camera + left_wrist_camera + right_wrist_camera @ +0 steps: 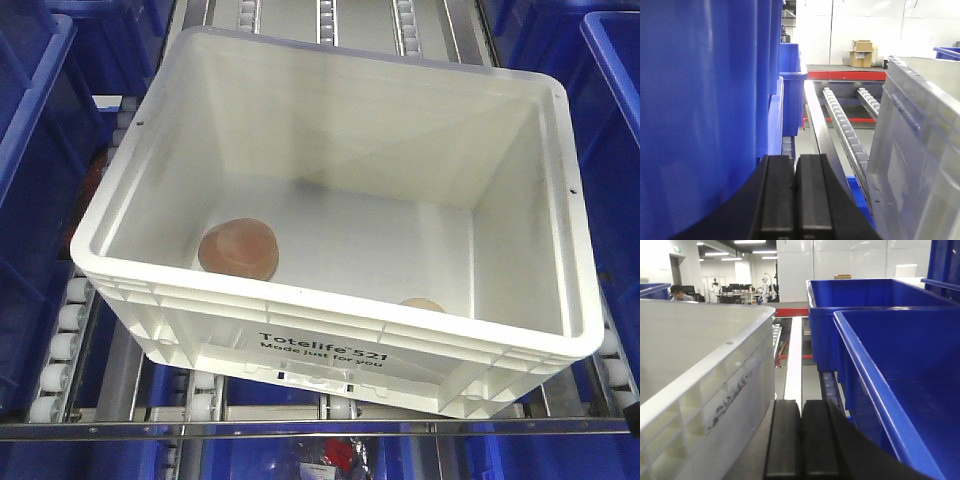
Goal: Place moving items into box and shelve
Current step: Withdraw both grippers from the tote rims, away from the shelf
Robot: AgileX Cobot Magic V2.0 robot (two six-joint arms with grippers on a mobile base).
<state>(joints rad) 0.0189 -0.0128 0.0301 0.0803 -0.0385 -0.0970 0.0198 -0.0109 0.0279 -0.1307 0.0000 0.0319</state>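
Since both moving items already lie inside the white box (330,200), the packing step looks done and the shelving step appears to be in hand; the pinkish-brown ball (239,249) rests on the box floor near its front-left corner, and the pale peach-like ball (423,304) shows only as a sliver behind the front wall, toward the right. The box sits askew on the roller rails (62,345) of the rack, its printed front just behind the metal front bar (300,430); blue bins (30,110) flank it on both sides. The left gripper (794,200) has its black pads pressed together on nothing, low between a blue bin and the box's ribbed side; the right gripper (801,440) is likewise pressed together and empty, between the box's other side and another blue bin (900,370). The next move probably calls for squaring the box and pushing it evenly inward along the rollers, so it does not jam against a neighbouring bin.
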